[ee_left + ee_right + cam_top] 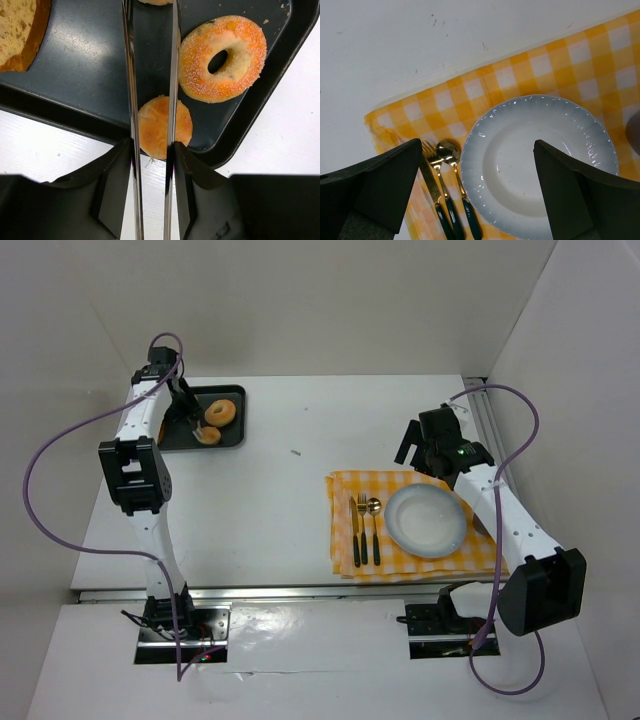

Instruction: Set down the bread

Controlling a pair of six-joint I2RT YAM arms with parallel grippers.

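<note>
two fingers (131, 75) of the left gripper (151, 60), narrowly apart, overlie the bread (155, 127).

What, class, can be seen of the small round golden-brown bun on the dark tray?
The small round golden-brown bun has a browned crust, paler at its rim, and looks whole. It lies flat by the rim of the dark metal tray, apart from the sugared ring doughnut. Two thin metal fingers straddle it, one at its left edge, the other crossing its right side; whether they press it is unclear.
</note>
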